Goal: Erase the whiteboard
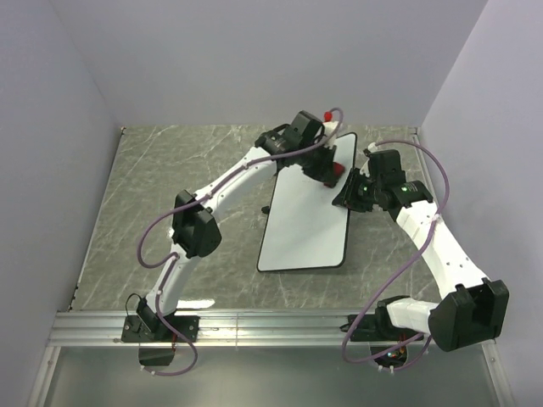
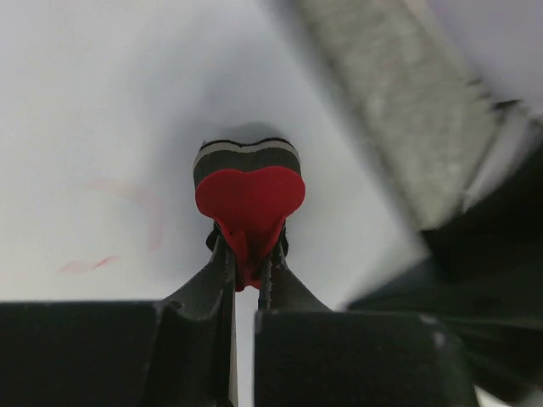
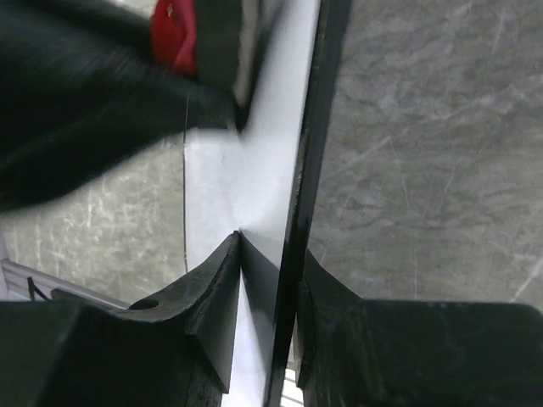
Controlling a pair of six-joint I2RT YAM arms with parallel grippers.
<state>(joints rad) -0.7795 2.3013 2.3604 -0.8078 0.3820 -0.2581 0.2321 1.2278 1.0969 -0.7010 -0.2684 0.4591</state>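
The whiteboard (image 1: 305, 222) is held up at a tilt over the middle of the table, white with a thin black frame. In the left wrist view its surface (image 2: 102, 102) shows faint red smears (image 2: 85, 265) at the left. My left gripper (image 1: 333, 168) is shut on the small red eraser (image 2: 249, 197) and presses its grey felt pad against the board's far right part. My right gripper (image 1: 348, 197) is shut on the board's right edge (image 3: 307, 170), one finger on the white face, one under the frame. The eraser also shows in the right wrist view (image 3: 174, 36).
The table (image 1: 170, 186) is grey marble-patterned, with white walls round it. An aluminium rail (image 1: 254, 326) runs along the near edge by the arm bases. A small red object (image 1: 329, 114) sits behind the left wrist at the far side.
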